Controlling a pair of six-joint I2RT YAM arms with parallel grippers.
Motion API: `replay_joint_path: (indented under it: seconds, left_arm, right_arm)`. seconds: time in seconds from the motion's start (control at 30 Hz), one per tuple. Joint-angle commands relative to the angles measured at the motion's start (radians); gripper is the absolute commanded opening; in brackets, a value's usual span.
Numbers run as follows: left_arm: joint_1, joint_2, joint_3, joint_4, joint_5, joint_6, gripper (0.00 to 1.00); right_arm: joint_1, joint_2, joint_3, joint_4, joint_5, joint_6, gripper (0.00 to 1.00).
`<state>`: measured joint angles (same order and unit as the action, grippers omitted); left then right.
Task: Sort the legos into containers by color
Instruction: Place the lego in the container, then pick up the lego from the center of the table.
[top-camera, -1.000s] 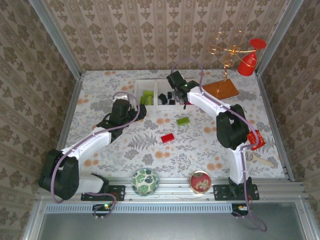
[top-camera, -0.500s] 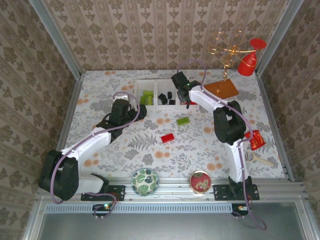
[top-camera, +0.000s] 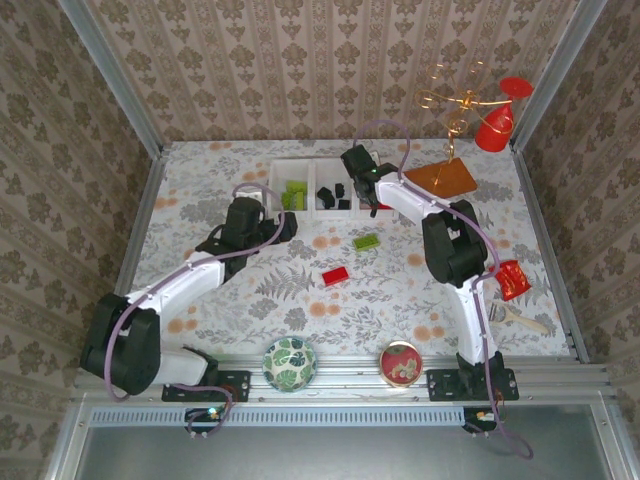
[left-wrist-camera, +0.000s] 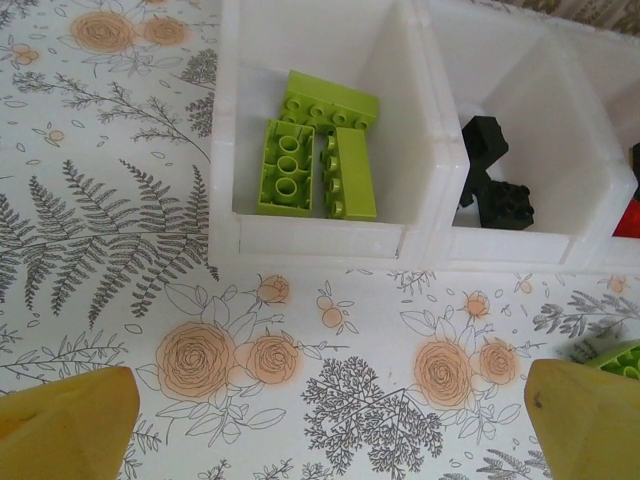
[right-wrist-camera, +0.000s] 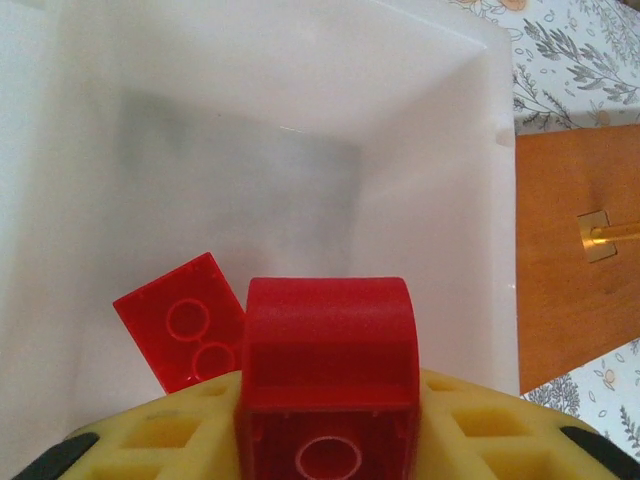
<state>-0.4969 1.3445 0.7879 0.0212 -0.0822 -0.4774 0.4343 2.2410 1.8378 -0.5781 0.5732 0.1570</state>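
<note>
Red rounded-top plastic brick (right-wrist-camera: 327, 340): pinched between my right tool's (right-wrist-camera: 325, 432) yellow pads, over white three-compartment tray's (right-wrist-camera: 470, 150) right-end cell. Likely light, rigid, slick; hold flat sides. Left tool (left-wrist-camera: 330, 415) wide open, empty.

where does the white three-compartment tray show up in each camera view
Top external: white tray lies at the far middle of the flowered tablecloth, long side left to right.
Left wrist: tray runs across the top, with green bricks and black bricks in its compartments.
Right wrist: tray is up close, one compartment with red bricks.
Shared landmark: the flowered tablecloth beside the tray.
</note>
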Motion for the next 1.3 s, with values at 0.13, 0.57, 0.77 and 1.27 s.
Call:
replay_joint_path:
  seconds: [0.13,0.57,0.77,1.27]
  left_arm:
    - [-0.038,0.041,0.062,-0.023,0.039,0.091,1.0]
    - [-0.102,0.119,0.11,0.021,0.137,0.2,1.0]
    - [-0.155,0.187,0.166,0.007,0.172,0.282,1.0]
    - [-0.247,0.413,0.349,-0.063,0.203,0.366,0.84]
  right_arm:
    - [-0.005,-0.013,0.015,-0.011,0.033,0.02,0.53]
    - [0.055,-0.218,-0.193,0.016,0.037,0.072,0.65]
    - [0.098,-0.344,-0.322,-0.001,0.043,0.129,0.67]
    - [0.111,-0.714,-0.67,-0.144,0.137,0.372,0.84]
